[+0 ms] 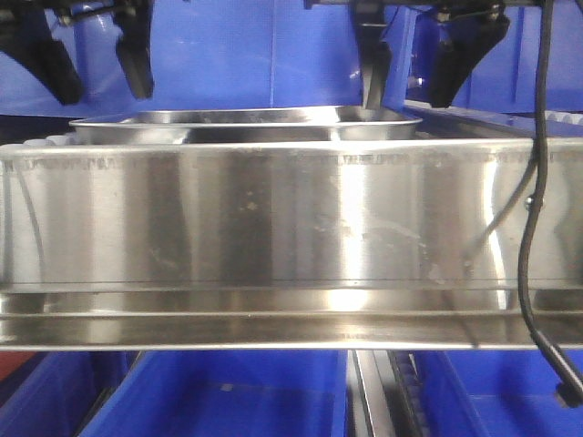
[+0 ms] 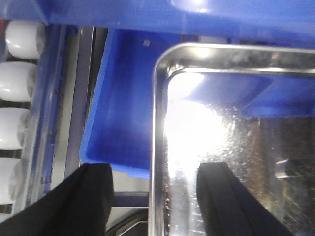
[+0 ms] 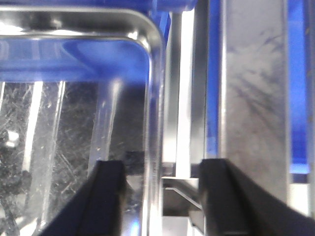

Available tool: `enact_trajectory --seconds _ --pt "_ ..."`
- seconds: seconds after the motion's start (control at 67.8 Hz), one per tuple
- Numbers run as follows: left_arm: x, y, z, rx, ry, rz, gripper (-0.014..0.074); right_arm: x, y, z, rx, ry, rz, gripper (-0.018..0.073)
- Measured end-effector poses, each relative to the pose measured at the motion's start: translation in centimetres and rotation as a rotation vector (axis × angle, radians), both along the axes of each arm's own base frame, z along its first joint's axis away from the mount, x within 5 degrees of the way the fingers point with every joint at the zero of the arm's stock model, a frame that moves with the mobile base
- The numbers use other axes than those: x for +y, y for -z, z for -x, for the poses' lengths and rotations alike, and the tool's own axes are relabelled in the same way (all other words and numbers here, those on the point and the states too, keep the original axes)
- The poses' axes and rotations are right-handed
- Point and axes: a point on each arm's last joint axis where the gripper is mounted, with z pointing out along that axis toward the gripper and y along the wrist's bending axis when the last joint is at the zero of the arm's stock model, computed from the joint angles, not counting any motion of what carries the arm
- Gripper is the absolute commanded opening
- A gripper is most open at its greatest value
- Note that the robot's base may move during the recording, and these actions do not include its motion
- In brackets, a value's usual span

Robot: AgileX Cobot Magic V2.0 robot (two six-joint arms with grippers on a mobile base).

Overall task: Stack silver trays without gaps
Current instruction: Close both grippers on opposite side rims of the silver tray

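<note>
1. Closest to me, a broad brushed-steel panel (image 1: 273, 228) runs across the whole front view, with a folded lip along its foot. Open blue plastic bins (image 1: 228, 391) show below it.
2. A black cable (image 1: 537, 182) hangs down in front of the panel's right end.
3. Just behind the panel's top edge sits the shallow rectangular stainless-steel tray (image 1: 246, 123). It is level, and its rolled rim and rounded corners catch the light. I cannot tell whether another tray lies under it.
4. The left gripper (image 2: 155, 169) hangs above the tray's left side with its two black fingers spread apart. One finger is over the tray's floor and the other is outside the rim, so the left rim runs between them. Nothing is clamped.
5. The right gripper (image 3: 162, 164) stands the same way at the tray's right side, with its fingers apart and the right rim between them. From the front, its inner fingertip reaches down to rim level near the far right corner. I cannot tell whether it touches the metal.
6. Left of the tray and lower down lies a deep blue bin (image 2: 123, 108). Beyond that is a column of white rollers (image 2: 19, 98).
7. Right of the tray run bright steel rails (image 3: 182, 98), then a scuffed grey flat surface (image 3: 256, 98).
8. Farthest back, blue plastic walls (image 1: 255, 55) fill the view behind both grippers.
</note>
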Motion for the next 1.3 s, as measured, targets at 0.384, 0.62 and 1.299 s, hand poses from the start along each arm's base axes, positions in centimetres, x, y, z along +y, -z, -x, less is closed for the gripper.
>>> enact_trajectory --seconds 0.384,0.62,1.299 --pt "-0.6 2.3 -0.8 0.08 0.005 -0.023 0.0283 0.6 1.2 -0.7 0.015 0.008 -0.014 0.0244" --pt "-0.7 2.4 -0.8 0.081 0.012 -0.016 0.0283 0.9 2.3 -1.1 0.042 0.01 -0.008 0.0244" --pt "-0.5 3.0 -1.3 0.103 0.049 -0.005 0.0279 1.0 2.7 -1.2 0.055 0.015 -0.002 0.0244"
